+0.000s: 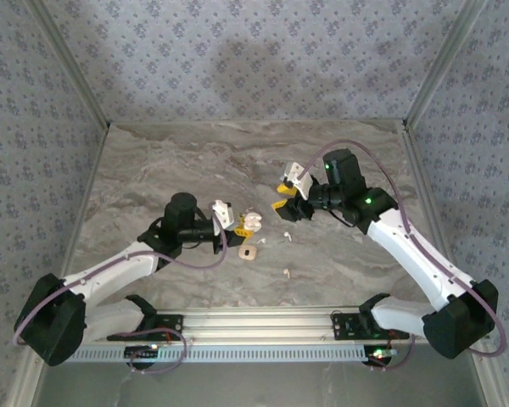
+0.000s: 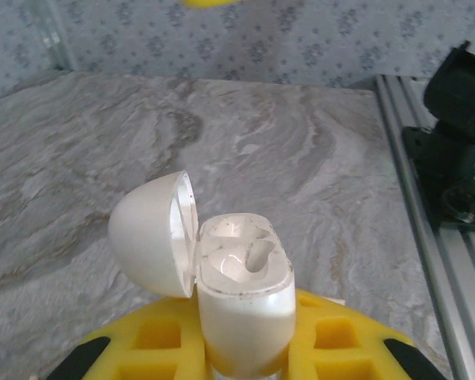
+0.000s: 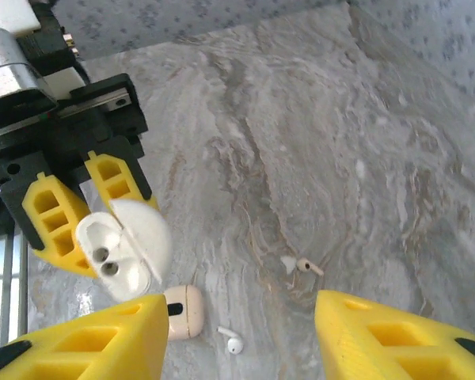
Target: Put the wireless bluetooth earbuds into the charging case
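The left gripper is clamped on the charging case. The case sits low in the centre of the left wrist view, its lid hinged back to the left and both sockets bare. The right gripper shows at the bottom of the right wrist view with its yellow fingers spread wide and nothing between them. The wireless bluetooth earbuds lie loose on the table. One is at the bottom centre of that view, just beside a beige rounded piece. The second earbud lies right of centre, well apart from the first.

The likeliest trouble is at the pick. The nearer bud lies so close to the beige piece that a broad finger coming down could shove both aside or pinch the wrong one. The buds are small and smooth (and the fingers are blocky by comparison), so a closing squeeze could squirt one out across the table. A bud gripped at an odd angle would not line up with its socket and might jam on the rim or drop beside the case.

At insertion, a finger brushing the lid could swing it shut. A hard push could tilt the case or slide it down in the left gripper's hold. The two arms also work close together near the frame centre of the top view, so their fingers may collide.
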